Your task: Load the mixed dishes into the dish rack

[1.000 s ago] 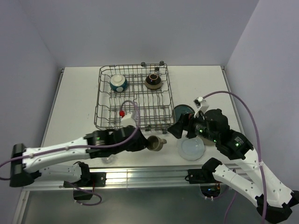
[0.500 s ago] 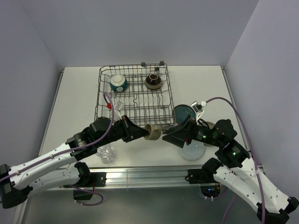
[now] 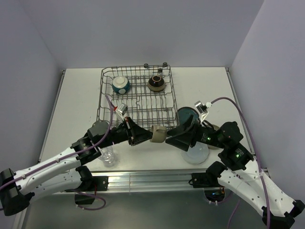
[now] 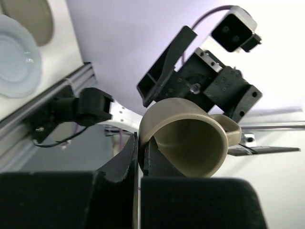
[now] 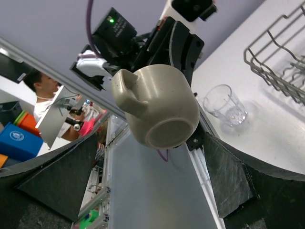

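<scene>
An olive-grey mug (image 3: 157,134) hangs in the air in front of the dish rack (image 3: 102,98), lying on its side. My left gripper (image 3: 147,135) is shut on the mug, one finger inside the rim and one outside (image 4: 139,143). My right gripper (image 3: 174,138) faces it from the right, open, and the mug's base (image 5: 167,133) sits between its spread fingers without touching them. A teal bowl (image 3: 120,85) and a dark brown bowl (image 3: 156,83) stand in the rack. A clear glass (image 3: 108,156) stands on the table under my left arm.
A pale-blue plate (image 3: 196,153) lies near the front edge under my right arm, with a teal plate (image 3: 187,114) behind it. A beige plate (image 4: 33,14) shows beside the pale-blue one in the left wrist view. The rack's front wall (image 5: 276,62) is close by.
My left arm has lifted the mug higher. My right gripper has swung left and up until its open fingers flank the mug's base.
</scene>
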`<state>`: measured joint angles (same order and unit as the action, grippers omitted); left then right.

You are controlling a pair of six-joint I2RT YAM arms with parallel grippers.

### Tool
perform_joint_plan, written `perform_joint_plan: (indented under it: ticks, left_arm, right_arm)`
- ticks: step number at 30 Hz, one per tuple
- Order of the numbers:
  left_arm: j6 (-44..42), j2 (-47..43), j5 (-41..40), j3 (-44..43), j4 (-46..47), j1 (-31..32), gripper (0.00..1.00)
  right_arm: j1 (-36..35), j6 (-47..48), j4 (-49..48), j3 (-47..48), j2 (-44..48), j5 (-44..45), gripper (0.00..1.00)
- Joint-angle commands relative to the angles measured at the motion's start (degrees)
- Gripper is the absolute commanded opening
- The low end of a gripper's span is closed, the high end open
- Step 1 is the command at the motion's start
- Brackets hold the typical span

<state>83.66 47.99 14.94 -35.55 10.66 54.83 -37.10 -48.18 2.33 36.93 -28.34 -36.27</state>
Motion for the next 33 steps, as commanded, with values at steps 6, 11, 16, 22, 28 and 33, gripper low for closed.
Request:
perform_joint_plan:
  ticks: [6,11,16,22,28,33]
  left_arm:
    - [5.9,1.05,4.57,0.92,15.09,-0.25,0.0]
    - [6.61,1.58,4.48,1.36,16.33,-0.25,0.0]
    - [5.9,1.67,3.87,1.01,15.19,-0.25,0.0]
    - [6.25,2.46,4.48,1.1,16.68,-0.6,0.0]
    - [7.57,3.78,6.15,2.24,19.66,-1.3,0.01]
    - [7.93,0.71,6.16,5.4,16.79,-4.54,0.68]
  right_arm:
    - [-0.08,-3.58,-11.47,-1.16,-2.42,-3.28,0.97]
    - [-0.16,-4.9,-14.54,-1.16,-4.18,-3.63,0.94]
    - [-0.25,-5.96,-16.04,-0.81,-5.15,-3.46,0.86]
    - [-0.69,-6.66,-17.62,-1.42,-6.64,-3.19,0.68]
    - [-1.04,-7.28,-20.52,-1.33,-9.19,-3.45,0.39]
    - [-1.04,-4.56,-16.58,1.38,-11.3,-0.22,0.0]
